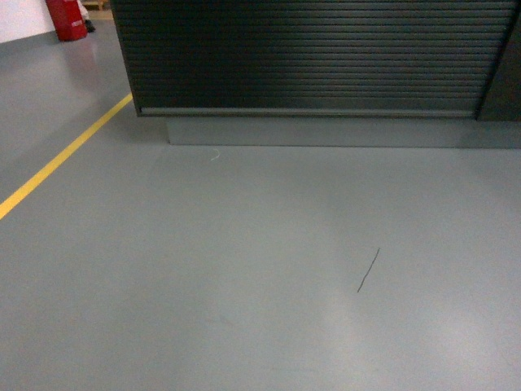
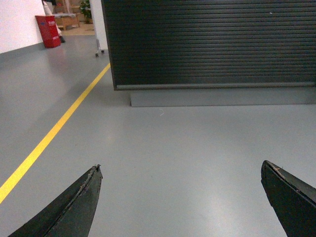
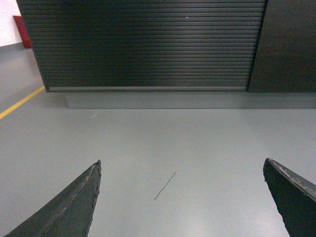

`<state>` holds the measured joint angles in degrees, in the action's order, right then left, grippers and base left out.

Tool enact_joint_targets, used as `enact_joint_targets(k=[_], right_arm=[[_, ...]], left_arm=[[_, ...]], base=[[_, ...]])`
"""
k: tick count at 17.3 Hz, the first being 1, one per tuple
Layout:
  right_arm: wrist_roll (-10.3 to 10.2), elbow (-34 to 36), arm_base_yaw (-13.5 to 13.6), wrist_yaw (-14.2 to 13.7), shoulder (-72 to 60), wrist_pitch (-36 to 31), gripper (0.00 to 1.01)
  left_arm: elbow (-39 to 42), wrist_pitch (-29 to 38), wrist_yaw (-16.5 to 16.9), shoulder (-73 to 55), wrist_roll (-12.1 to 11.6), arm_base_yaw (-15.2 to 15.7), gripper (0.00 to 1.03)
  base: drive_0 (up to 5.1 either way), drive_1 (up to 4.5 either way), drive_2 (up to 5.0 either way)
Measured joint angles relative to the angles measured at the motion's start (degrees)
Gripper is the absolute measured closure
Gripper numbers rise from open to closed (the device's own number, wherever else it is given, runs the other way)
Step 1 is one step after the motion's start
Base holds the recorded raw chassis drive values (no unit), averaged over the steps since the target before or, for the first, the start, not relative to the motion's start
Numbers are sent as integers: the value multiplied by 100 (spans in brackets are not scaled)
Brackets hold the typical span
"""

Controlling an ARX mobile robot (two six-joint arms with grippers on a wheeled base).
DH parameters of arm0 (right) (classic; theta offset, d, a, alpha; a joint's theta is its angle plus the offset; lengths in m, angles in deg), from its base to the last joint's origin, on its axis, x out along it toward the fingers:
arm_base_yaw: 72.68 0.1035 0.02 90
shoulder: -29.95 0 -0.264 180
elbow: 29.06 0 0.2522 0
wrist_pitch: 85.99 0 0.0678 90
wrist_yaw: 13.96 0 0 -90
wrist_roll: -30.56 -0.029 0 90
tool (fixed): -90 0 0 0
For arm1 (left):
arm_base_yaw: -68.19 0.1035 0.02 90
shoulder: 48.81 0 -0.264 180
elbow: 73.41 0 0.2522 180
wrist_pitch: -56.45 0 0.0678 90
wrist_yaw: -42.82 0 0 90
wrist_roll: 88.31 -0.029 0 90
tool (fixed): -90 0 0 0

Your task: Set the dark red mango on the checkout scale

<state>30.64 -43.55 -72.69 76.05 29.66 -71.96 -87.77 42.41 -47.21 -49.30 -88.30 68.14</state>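
Note:
The checkout (image 1: pixel 309 57) shows only as its dark ribbed front panel, across the top of the head view, and again in the left wrist view (image 2: pixel 212 44) and the right wrist view (image 3: pixel 148 44). Its top is out of view. The dark red mango and the scale are out of view. My left gripper (image 2: pixel 180 167) is open, its black fingers (image 2: pixel 74 207) wide apart over bare grey floor, holding nothing. My right gripper (image 3: pixel 181 163) is open too, fingers (image 3: pixel 291 197) spread over the floor. Neither gripper appears in the head view.
A grey plinth (image 1: pixel 342 130) runs under the ribbed panel. A yellow floor line (image 1: pixel 57 159) slants along the left. A red container (image 1: pixel 67 18) stands far left by a white wall. A thin dark scratch (image 1: pixel 368 270) marks the floor. A plain dark panel (image 3: pixel 289 44) adjoins the counter's right.

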Motion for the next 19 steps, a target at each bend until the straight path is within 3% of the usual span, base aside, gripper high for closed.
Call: enact_joint_targets(k=[19], right_arm=[[0,0,0,0,0,-20,3]], left_arm=[[0,4,2,0,0,0,5]], base=[[-3,422,-427]])
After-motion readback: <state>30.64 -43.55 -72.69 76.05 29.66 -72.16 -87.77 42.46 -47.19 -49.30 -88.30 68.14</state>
